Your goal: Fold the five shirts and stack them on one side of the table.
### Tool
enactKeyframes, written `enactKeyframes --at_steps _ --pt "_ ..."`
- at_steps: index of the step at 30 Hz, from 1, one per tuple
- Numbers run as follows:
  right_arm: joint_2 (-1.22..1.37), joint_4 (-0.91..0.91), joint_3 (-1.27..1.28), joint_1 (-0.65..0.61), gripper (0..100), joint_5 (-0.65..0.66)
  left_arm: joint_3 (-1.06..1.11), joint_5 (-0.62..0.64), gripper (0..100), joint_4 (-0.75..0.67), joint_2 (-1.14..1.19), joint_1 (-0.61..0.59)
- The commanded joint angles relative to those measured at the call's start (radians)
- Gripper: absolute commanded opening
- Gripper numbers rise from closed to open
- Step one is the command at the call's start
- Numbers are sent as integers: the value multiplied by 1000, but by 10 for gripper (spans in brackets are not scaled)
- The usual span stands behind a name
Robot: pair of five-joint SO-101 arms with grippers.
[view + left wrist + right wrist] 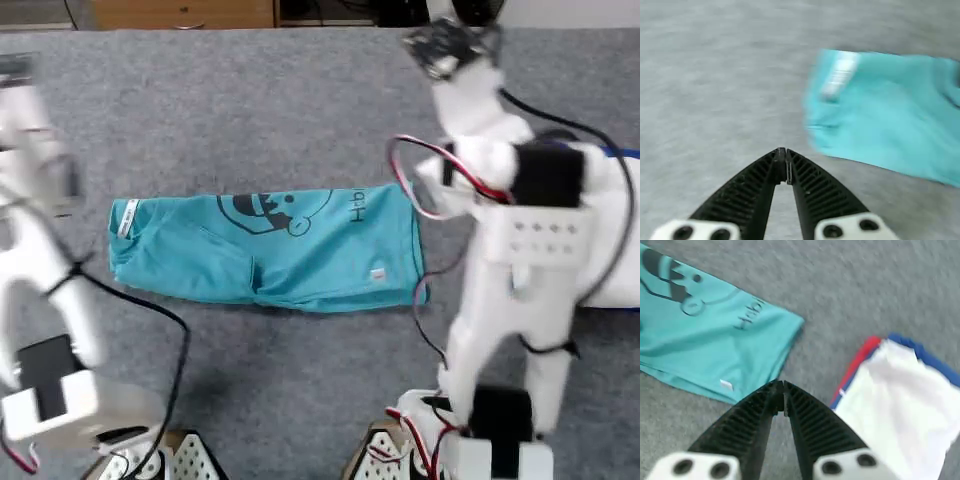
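Status: teal shirt (270,250) lies centre frame in the high view on the grey table (250,110), already narrowed to a strip. Its long axis runs left-right, with the collar label (127,218) at the left end and the hem at the right end.

Key relation: each arm sits off one short end. Your left arm is at the left edge of the high view, beside the collar end. Your right arm is lower right, beside the hem end. Neither touches the cloth.

Left gripper (782,162): jaws closed, tips meeting, nothing between them. It's over bare table, collar end just ahead and off to one side.

Right gripper (783,392): jaws also closed and empty. It hangs over the gap between the teal hem corner and the white shirt (900,400) with red-blue trim, which lies at the right edge of the table.

My read: the next fold goes across the short axis, end over end. You'll need to open the jaws before either corner pick.
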Motion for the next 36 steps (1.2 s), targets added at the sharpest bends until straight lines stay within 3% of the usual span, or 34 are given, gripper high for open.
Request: enactKeyframes --at_steps 1,9,13,18,25,36 --pt "-111 14 88 105 3 -2 8 104 21 12 -45 252" --pt "-252 12 303 298 3 0 8 229 21 11 -36 677" --pt "-323 12 355 427 3 0 9 235 21 -21 28 821" --pt "-430 12 412 529 4 0 -32 301 22 -97 173 861" --pt "-587 12 550 529 5 0 -175 307 95 -58 361 961" --pt "-776 12 622 536 5 49 -433 333 96 -81 656 1122"
